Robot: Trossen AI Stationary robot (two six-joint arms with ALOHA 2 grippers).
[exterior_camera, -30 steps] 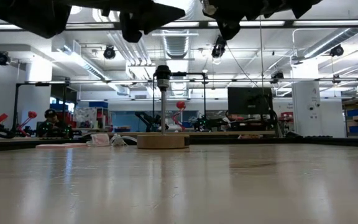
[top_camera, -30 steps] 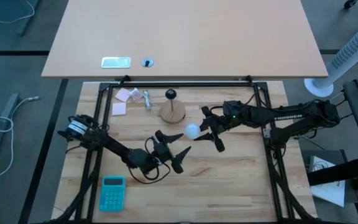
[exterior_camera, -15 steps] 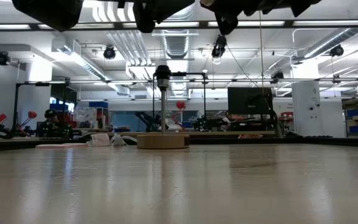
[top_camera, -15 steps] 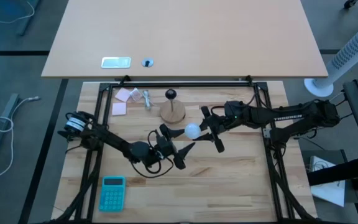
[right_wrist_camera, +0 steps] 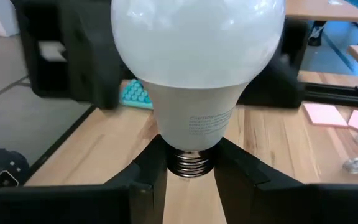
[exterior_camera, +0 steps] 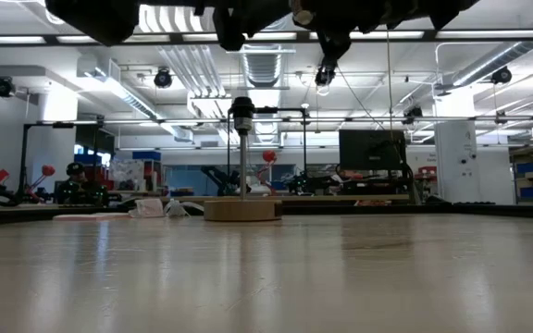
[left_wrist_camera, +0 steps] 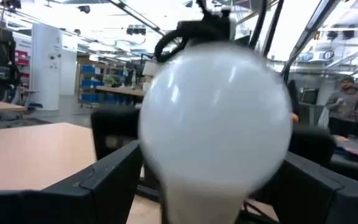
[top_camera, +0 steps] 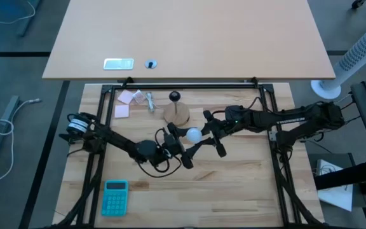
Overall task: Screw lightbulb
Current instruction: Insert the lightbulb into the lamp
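The white frosted lightbulb (top_camera: pixel 194 134) hangs above the table's middle, with my right gripper (top_camera: pixel 204 135) shut on it from the right. Its globe (left_wrist_camera: pixel 216 118) fills the left wrist view. My left gripper (top_camera: pixel 184 141) is open, and its two fingers (left_wrist_camera: pixel 104 180) stand on either side of the globe. The round wooden disc (top_camera: pixel 176 114) rests flat on the table just beyond, with its black socket (exterior_camera: pixel 241 111) upright on a thin post. In the low view both grippers show only as dark shapes at the top edge, and the bulb is out of that view. My right gripper pinches the bulb's metal screw base (right_wrist_camera: pixel 191 163) between its two fingers (right_wrist_camera: pixel 148 171). It comes nearly level from the table's right side. The bulb is lifted clear of the table, with its globe pointing toward the table's left. My left gripper's fingers flank the globe; I cannot tell whether they touch it.
A teal calculator (top_camera: pixel 114 196) lies near the front left. Pink notes (top_camera: pixel 127 97) and a crumpled wrapper (top_camera: pixel 150 100) lie at the far left beside the disc. Black frame bars (top_camera: pixel 189 83) run along the table's edges.
My left gripper has moved up and toward the table's right and far side, up to the bulb, staying open; its fingers now stand around the globe. The bulb and my right gripper have kept nearly still.
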